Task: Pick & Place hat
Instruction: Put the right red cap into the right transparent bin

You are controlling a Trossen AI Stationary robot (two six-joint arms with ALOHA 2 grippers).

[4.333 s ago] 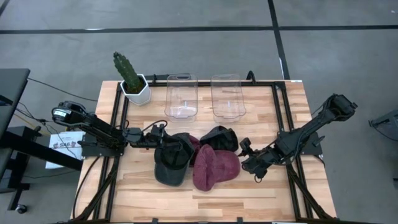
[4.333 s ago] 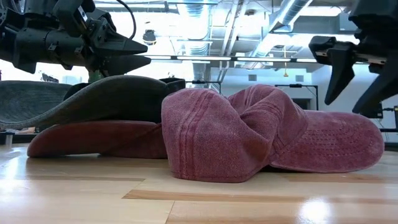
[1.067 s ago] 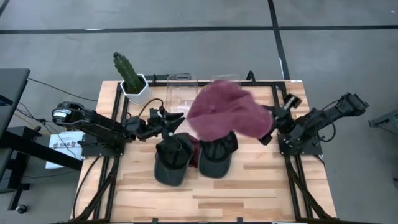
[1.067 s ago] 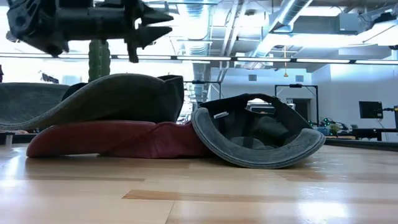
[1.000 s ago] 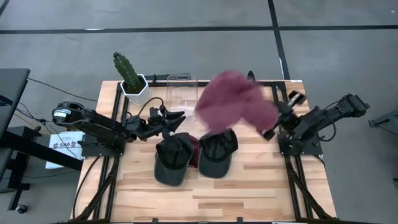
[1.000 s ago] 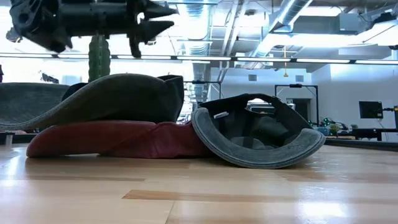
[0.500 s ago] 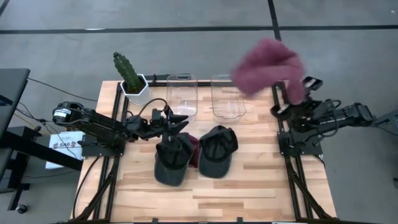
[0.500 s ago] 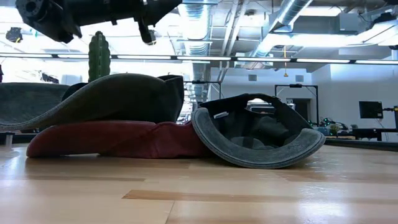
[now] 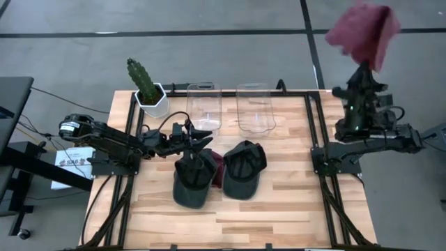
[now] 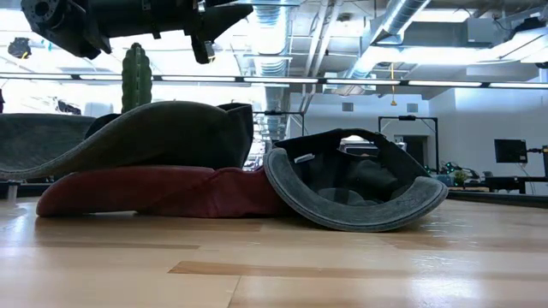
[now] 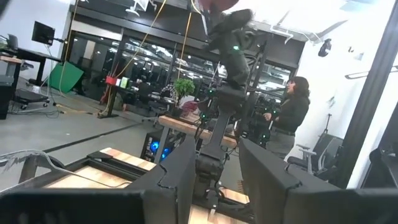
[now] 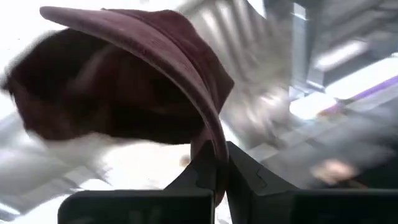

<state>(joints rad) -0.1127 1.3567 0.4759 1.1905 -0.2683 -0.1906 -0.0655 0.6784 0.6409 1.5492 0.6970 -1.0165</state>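
The table (image 9: 279, 209) carries two clear bins (image 9: 203, 108) along its far edge and a cluster of caps in front of them. The right arm is raised high and swung out past the table's right edge.

The maroon hat (image 9: 362, 31) hangs above the right gripper (image 9: 364, 70), well off the table and far from both bins. In the right wrist view the jaws are pressed together on the hat's brim edge, and the crown (image 12: 106, 93) billows up and away from the fingertips (image 12: 214, 168). The hat's long axis runs outward from the jaws, continuing the line of the gripper.

The controlling relation, as judged: both bins lie back toward the table centre from the right jaws, with the right-hand bin (image 9: 255, 108) closer. The right arm holds the hat, so the placement falls to it.

The left gripper (image 9: 198, 141) hovers well above the dark cap (image 9: 191, 178), jaws partly spread and holding nothing. Directly below those jaws a second maroon cap (image 10: 128, 192) lies under the dark cap. An upturned grey cap (image 10: 355, 192) lies beside it, toward the right arm.
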